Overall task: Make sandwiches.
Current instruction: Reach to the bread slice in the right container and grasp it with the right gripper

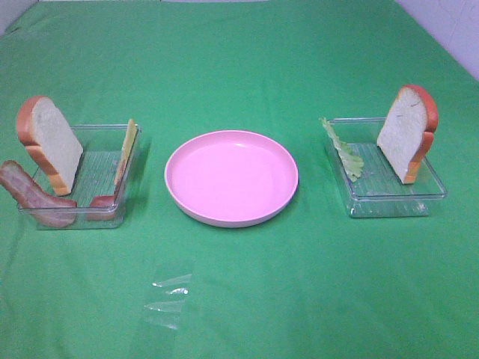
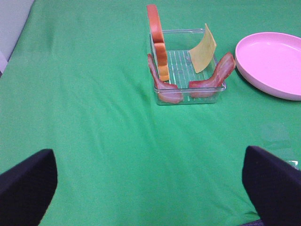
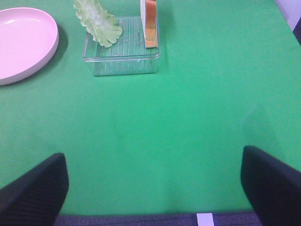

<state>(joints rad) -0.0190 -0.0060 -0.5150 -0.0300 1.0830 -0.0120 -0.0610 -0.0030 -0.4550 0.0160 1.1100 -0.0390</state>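
Released and empty, black left pincer [image 2: 148, 155] and black right pincer [image 3: 153, 155] face clear plastic trays [image 1: 105, 129] where crusted toy bread slices [image 1: 60, 142] lean upright, easing side grasps.

Plate [image 1: 231, 221] between left tray [image 1: 101, 131] and right tray [image 1: 389, 203].
In the left tray: bread slice [image 1: 54, 142], bacon [image 1: 30, 196], cheese [image 1: 127, 149]. In the right tray: lettuce [image 1: 346, 153], second bread slice [image 1: 408, 131].
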